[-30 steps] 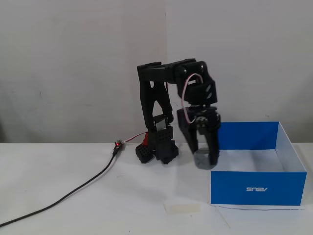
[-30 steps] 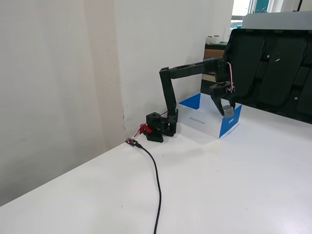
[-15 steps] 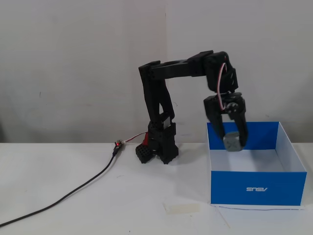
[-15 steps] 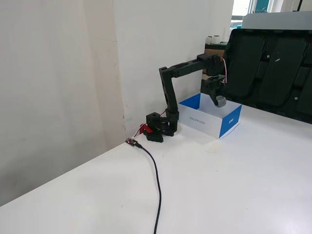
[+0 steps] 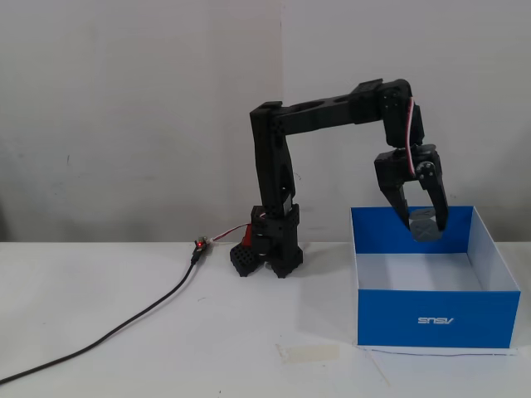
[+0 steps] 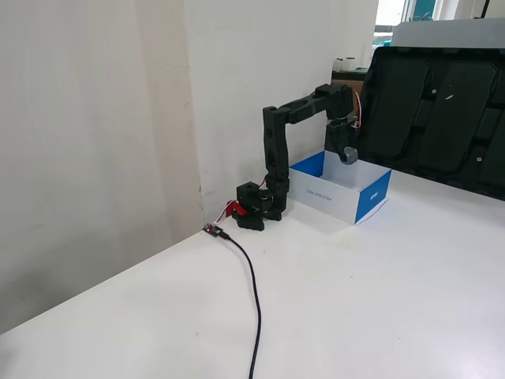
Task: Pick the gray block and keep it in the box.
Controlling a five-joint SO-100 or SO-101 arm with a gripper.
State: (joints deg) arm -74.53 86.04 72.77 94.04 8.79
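My black gripper (image 5: pixel 425 222) points down over the blue box (image 5: pixel 431 318) and is shut on the gray block (image 5: pixel 425 225). The block hangs between the fingers just above the white inside of the box, near its back wall. In a fixed view from the side the gripper (image 6: pixel 347 155) holds the gray block (image 6: pixel 348 155) over the box (image 6: pixel 371 199). The box stands on the white table to the right of my arm's base (image 5: pixel 267 247), with a small white logo on its front.
A black cable (image 5: pixel 124 325) runs from a small connector (image 5: pixel 199 245) near the base across the table to the front left. A strip of tape (image 5: pixel 309 353) lies on the table left of the box. Large black panels (image 6: pixel 442 110) stand behind the box.
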